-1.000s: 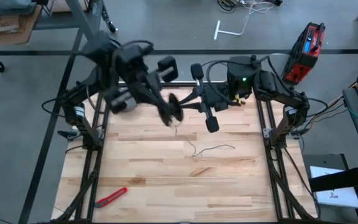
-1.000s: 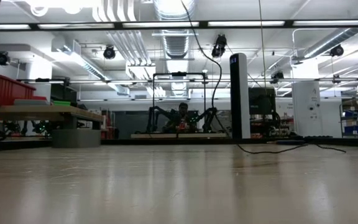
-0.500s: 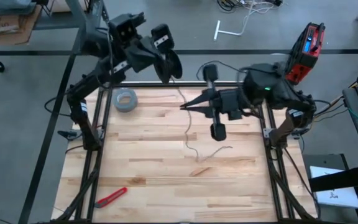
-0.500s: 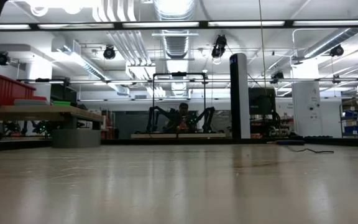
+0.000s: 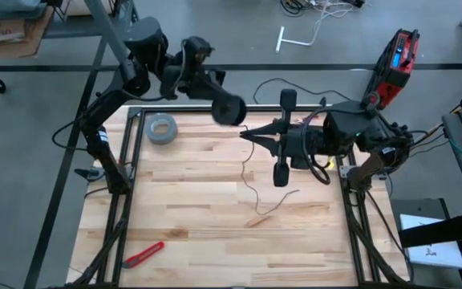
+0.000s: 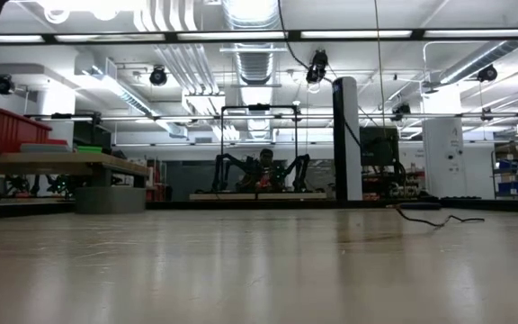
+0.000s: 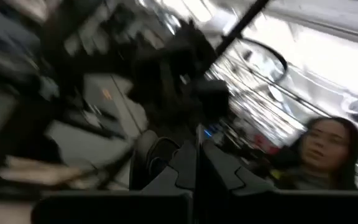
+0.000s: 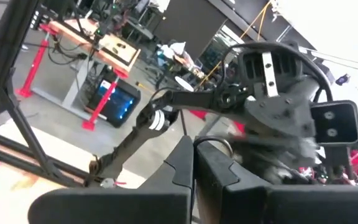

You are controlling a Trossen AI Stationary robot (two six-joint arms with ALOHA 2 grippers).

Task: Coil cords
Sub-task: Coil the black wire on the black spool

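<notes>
In the high view the small black round reel (image 5: pixel 229 111) hangs above the table's far edge at the tip of my left gripper (image 5: pixel 217 99), which is shut on it. The thin black cord (image 5: pixel 244 170) runs from the reel past my right gripper (image 5: pixel 244 134), which is shut on it just near-right of the reel. From there the cord drops to the table. Its loose end (image 5: pixel 277 198) lies in kinks on the wood and also shows in the low view (image 6: pixel 439 219). The left wrist view is blurred. My left gripper holds the reel (image 5: pixel 226 107) at its fingertips, lifted clear above the table's far edge. The gripper reaches from the table's left; which part of the reel the fingers have does not show. My right gripper pinches the cord (image 5: pixel 241 138) between its two shut fingers (image 8: pixel 185 163), which lie level and point toward the table's left. The cord hangs slack below them, its lower end on the table.
A grey tape roll (image 5: pixel 163 128) lies at the far left of the table, and a red cutter (image 5: pixel 143 254) near the front left corner. A red case (image 5: pixel 396 56) stands on the floor beyond the far right corner. A person (image 7: pixel 328 149) shows beyond the table.
My left gripper has carried the reel up from low over the table's middle to beyond the far edge, then back a little. My right gripper has drawn back a little toward the table's right. More cord now hangs between gripper and table, and its loose end has hardly moved.
</notes>
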